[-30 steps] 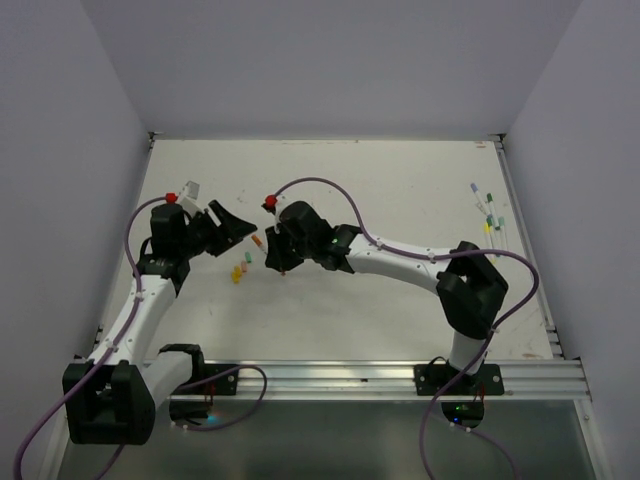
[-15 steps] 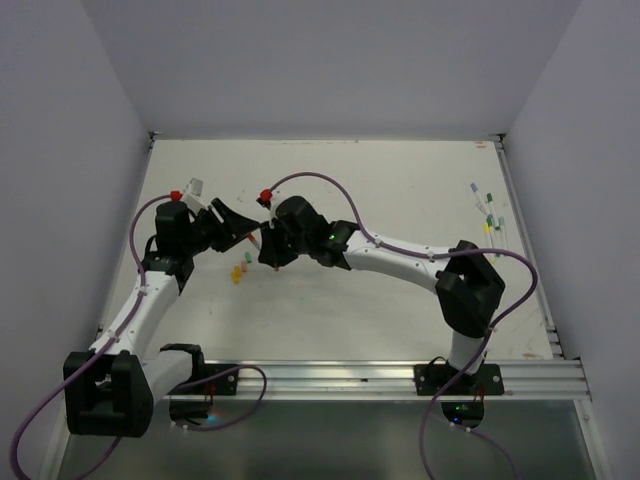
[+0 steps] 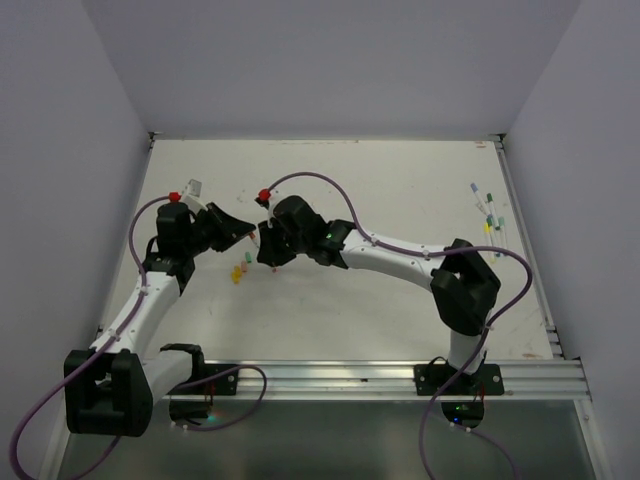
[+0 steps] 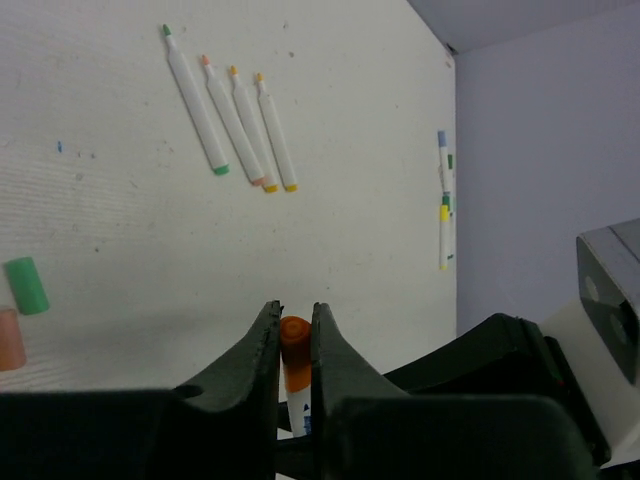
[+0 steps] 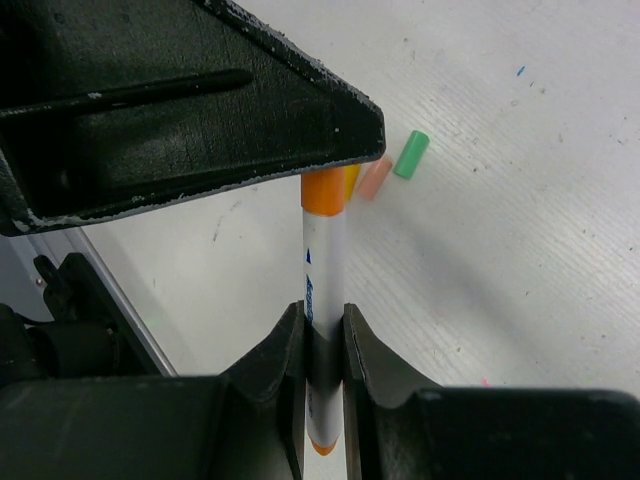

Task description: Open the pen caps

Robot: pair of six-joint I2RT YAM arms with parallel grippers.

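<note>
A white pen [image 5: 324, 270] with an orange cap [image 5: 324, 192] hangs above the table between both arms. My right gripper [image 5: 323, 315] is shut on the pen's barrel. My left gripper [image 4: 293, 320] is shut on the orange cap [image 4: 294, 335] at the pen's other end. From above, the left gripper [image 3: 247, 237] and right gripper [image 3: 265, 252] meet tip to tip left of the table's middle, partly hiding the pen. Loose pen caps lie on the table below: a green one [image 5: 410, 154], a peach one [image 5: 375, 177], and a small cluster [image 3: 240, 268] in the top view.
Several uncapped white pens [image 4: 235, 110] lie side by side on the table ahead of the left gripper. More pens [image 3: 490, 212] lie along the right edge by the wall. A green cap [image 4: 25, 285] and a peach cap [image 4: 8, 338] rest at the left wrist view's left.
My left gripper has moved right to the pen's end and closed on the orange cap. The right gripper has shifted slightly left, still holding the pen.
</note>
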